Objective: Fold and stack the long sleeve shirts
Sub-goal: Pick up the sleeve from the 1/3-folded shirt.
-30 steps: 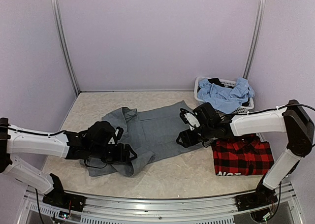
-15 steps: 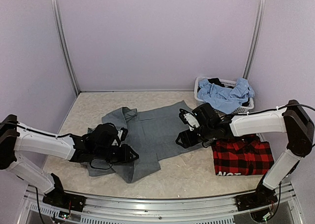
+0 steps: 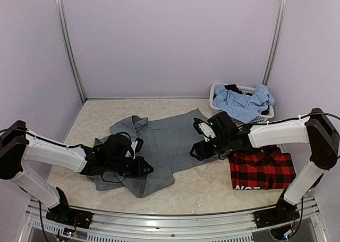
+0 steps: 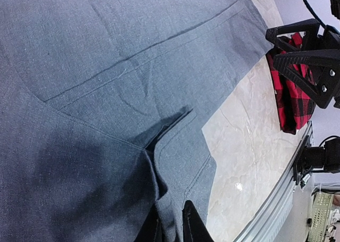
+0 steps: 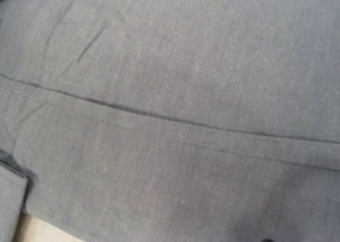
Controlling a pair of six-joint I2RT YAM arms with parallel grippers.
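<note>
Top external view: the grey shirt is spread at the middle of the worktop, its long axis running from near left to far right. Its near-left part is reached by the left gripper, whose jaws are clenched on a fold of cloth. Its right edge is overhung by the right gripper, jaws parted, nothing held. The plaid shirt is laid folded further right.

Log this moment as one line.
left hand closed on grey shirt edge | right hand open over its right side | plaid shirt folded, right side
</note>
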